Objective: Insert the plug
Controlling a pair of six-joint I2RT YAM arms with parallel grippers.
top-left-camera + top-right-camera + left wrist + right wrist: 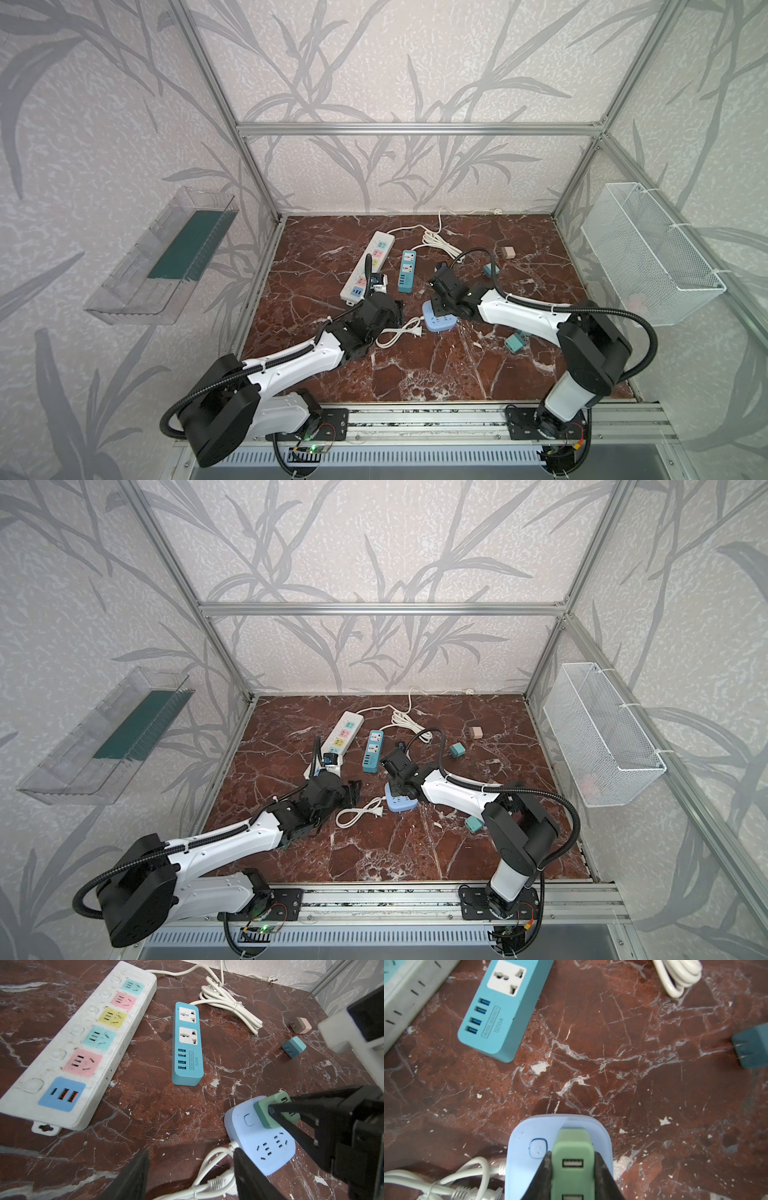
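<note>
Between the right gripper's fingers, the green plug runs off the right wrist view's edge, its prongs hidden against the light blue socket block. In both top views that gripper's wrist covers the plug.

Bare marble beyond blue socket

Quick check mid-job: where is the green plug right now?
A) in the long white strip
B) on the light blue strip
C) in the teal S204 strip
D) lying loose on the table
B: in the right wrist view, the right end effector is shut on the green plug, which stands on the light blue strip beside its button.
</note>
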